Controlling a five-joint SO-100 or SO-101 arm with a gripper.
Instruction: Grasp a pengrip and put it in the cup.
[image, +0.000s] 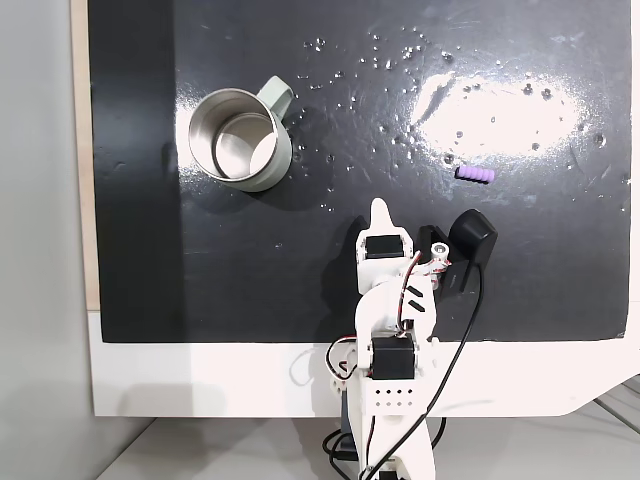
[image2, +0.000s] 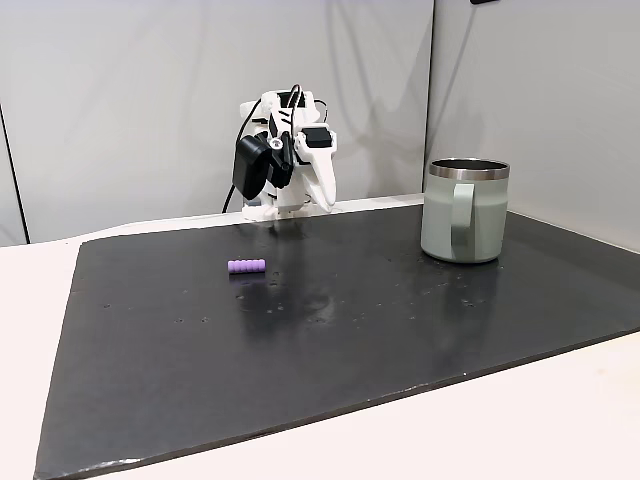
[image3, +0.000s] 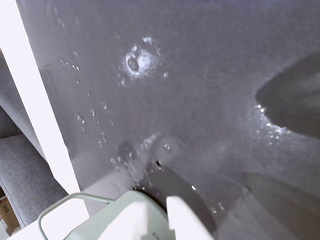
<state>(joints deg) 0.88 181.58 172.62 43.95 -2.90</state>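
The tiny purple ribbed rubber pengrip (image: 473, 174) is seen lying flat on the black mat (image: 300, 290) of the white table (image: 200, 380), at about 2 o'clock from the arm's white jaws (image: 379, 212) in a fixed view. The round pale grey-green cup with shiny steel inside (image: 240, 140) is seen upright at about 10 o'clock from the jaws, handle toward 1 o'clock, well apart from the pengrip. In another fixed view the pengrip (image2: 246, 266) is seen left of the cup (image2: 465, 212), with the folded white arm (image2: 285, 160) behind. Nothing is held; the white tips (image3: 165, 220) are seen close together in the wrist view, appearing closed.
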